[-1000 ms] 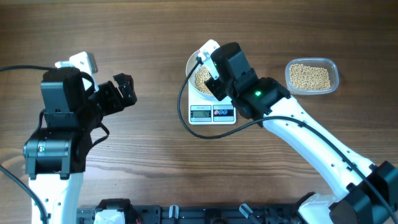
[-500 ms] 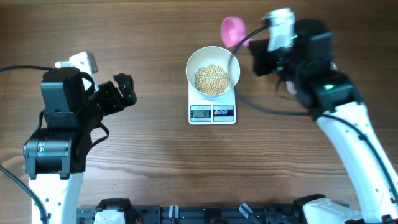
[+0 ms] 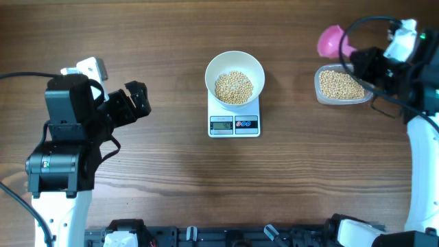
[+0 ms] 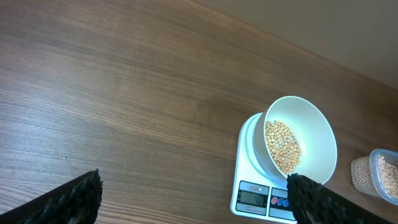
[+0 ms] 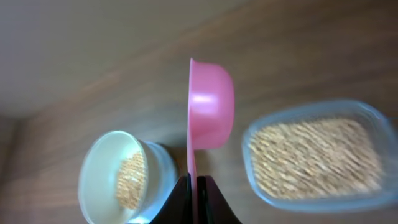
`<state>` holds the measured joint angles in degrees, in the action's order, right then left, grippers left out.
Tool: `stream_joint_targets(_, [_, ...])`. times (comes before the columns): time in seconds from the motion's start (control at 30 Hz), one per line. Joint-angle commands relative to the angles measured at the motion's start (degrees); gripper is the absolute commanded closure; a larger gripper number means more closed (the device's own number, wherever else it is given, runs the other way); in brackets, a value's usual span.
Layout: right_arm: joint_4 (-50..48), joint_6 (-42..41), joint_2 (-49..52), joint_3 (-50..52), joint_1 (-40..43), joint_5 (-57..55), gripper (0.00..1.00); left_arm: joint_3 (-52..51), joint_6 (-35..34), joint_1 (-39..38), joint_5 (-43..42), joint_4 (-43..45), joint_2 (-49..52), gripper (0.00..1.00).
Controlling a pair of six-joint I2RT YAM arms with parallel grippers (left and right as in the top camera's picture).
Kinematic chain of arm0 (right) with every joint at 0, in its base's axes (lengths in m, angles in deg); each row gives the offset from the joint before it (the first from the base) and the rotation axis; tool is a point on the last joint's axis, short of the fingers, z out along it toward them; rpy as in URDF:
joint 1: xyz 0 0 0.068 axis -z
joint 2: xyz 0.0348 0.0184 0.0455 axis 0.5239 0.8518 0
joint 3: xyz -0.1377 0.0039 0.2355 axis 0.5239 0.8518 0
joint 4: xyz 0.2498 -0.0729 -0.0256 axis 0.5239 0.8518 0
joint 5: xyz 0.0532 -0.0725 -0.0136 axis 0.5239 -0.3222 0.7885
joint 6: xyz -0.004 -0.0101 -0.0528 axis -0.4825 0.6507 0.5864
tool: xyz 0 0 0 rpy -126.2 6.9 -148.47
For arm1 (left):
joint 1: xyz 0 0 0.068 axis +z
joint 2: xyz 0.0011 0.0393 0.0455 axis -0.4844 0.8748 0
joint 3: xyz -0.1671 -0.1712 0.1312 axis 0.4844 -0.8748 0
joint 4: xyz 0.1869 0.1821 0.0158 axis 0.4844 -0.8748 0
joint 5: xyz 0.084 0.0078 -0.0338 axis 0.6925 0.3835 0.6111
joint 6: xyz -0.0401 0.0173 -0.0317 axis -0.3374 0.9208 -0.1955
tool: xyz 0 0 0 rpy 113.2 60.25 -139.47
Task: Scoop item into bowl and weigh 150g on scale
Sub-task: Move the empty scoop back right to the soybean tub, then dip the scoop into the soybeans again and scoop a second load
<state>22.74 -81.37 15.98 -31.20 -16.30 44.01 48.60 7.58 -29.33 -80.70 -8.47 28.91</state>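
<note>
Right gripper [image 5: 194,198], jaws clamped on the thin handle of a pink scoop [image 5: 210,106], holds the scoop tipped on edge near a clear tub [image 3: 320,88] filled with small tan beans [image 3: 341,84]. Well apart from it, at table centre, a white bowl [image 3: 214,65] holding a shallow heap of beans sits on the digital scale [image 3: 234,125]. Left gripper [image 3: 136,101], jaws spread wide and holding nothing, hovers over the wooden table [image 3: 171,178] at far left.

1. Left gripper [image 3: 139,99], at the left of the overhead frame, points right with its jaws spread wide, holding nothing.
2. Right gripper [image 3: 363,63], at the upper right, is clamped tight on a pink scoop [image 3: 330,41].
</note>
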Motion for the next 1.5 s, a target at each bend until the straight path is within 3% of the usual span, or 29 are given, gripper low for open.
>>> stream_joint_targets(0.0, [3.7, 4.8, -0.7, -1.4, 1.1, -8.5, 0.96, 1.1, 0.7, 0.3, 0.5, 0.0, 0.2, 0.00])
stream_joint_targets(0.23, [9.5, 8.0, -0.7, -1.3, 1.1, -18.6, 0.96, 1.1, 0.7, 0.3, 0.5, 0.0, 0.2, 0.00])
stream_joint_targets(0.63, [10.2, 22.2, 4.3, -0.5, -0.3, -18.8, 0.96, 1.1, 0.7, 0.3, 0.6, 0.0, 0.2, 0.00])
stream_joint_targets(1.47, [6.8, 23.5, 14.3, -0.5, -1.9, -23.6, 0.96, 1.1, 0.7, 0.3, 0.5, 0.0, 0.2, 0.00])
